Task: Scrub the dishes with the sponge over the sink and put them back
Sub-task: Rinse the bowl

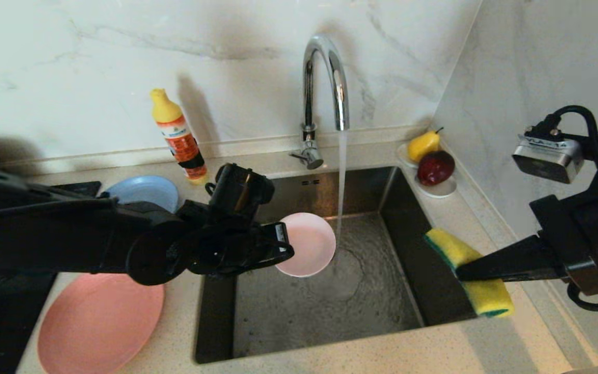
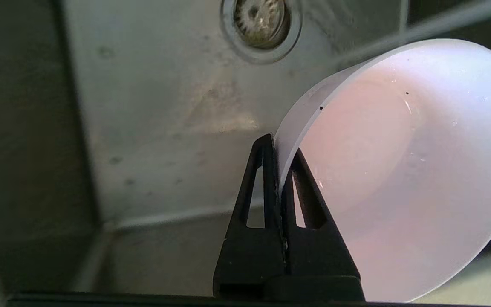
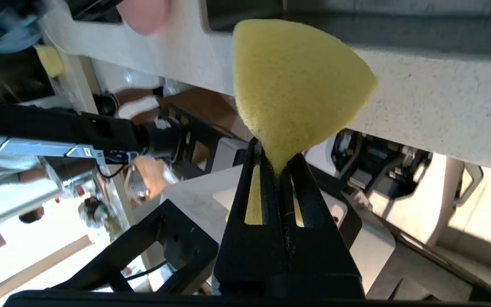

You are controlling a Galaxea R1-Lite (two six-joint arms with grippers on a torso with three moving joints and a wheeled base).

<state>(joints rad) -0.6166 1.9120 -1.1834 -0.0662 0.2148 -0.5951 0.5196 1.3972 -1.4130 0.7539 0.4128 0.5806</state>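
My left gripper (image 2: 278, 155) pinches the rim of the small pale pink plastic bowl (image 1: 307, 244), held over the square steel sink (image 1: 330, 311) beside the running tap stream. Only my left wrist view shows the round drain strainer (image 2: 261, 23). My right gripper (image 3: 277, 160) squeezes the yellow foam sponge (image 1: 467, 270) over the sink's right edge; its green layer shows only from above.

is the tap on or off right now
On. A stream of water falls from the chrome gooseneck tap into the square steel sink, rippling across its floor.
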